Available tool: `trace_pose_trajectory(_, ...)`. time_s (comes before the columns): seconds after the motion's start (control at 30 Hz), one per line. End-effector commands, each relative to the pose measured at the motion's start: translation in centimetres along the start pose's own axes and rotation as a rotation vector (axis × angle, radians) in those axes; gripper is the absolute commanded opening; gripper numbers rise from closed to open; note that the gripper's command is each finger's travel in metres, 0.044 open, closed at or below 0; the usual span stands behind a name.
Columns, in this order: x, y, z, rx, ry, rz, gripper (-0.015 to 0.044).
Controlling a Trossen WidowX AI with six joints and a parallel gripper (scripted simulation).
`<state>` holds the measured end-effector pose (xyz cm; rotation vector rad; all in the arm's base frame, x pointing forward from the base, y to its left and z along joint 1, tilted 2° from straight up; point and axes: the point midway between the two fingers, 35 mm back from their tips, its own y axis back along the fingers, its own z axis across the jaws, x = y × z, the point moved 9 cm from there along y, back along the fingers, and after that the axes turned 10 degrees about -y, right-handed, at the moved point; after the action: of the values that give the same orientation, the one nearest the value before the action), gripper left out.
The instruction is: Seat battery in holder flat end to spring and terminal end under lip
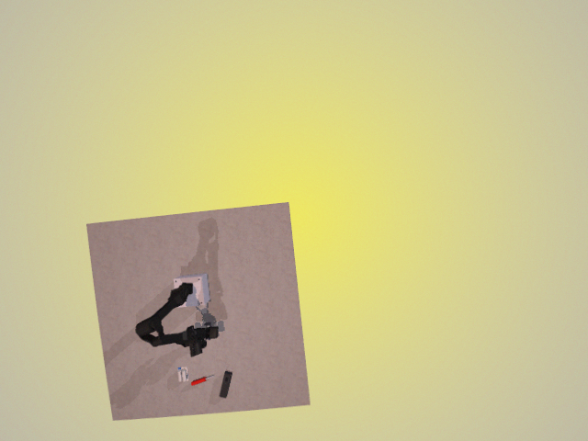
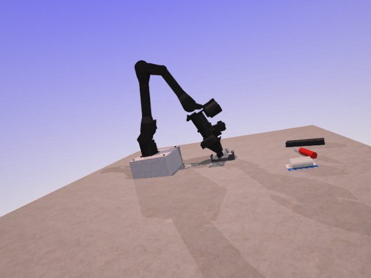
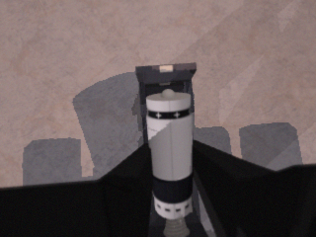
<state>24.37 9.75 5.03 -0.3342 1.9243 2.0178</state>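
Note:
The battery (image 3: 171, 143) (image 2: 226, 151) is a white cylinder with dark bands. My gripper (image 3: 169, 149) (image 2: 221, 156) is shut on its sides. The dark holder (image 3: 144, 75) (image 2: 232, 155) stands on the table under the battery. In the wrist view the terminal nub (image 3: 168, 92) points at the end wall with the lip, with a small gap showing before it. The coiled spring (image 3: 176, 228) shows at the flat end; contact there is unclear. In the exterior view the battery looks tilted, terminal end raised. The arm hides the holder in the top view.
A white cylindrical object on a blue-edged base (image 1: 183, 374) (image 2: 301, 163), a red screwdriver (image 1: 198, 380) (image 2: 307, 153) and a long black block (image 1: 226, 384) (image 2: 305, 142) lie apart from the holder. The arm's pale base box (image 1: 201, 285) (image 2: 151, 168) stands behind the holder.

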Motion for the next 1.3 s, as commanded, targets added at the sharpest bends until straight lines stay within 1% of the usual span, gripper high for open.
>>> trace_pose_trajectory(0.0,0.1,-0.3,0.0,0.007,0.007,0.044,0.0071)
trace_pose_trajectory(1.27,-2.3,-1.3,0.5,0.053,0.007,0.263,0.0071)
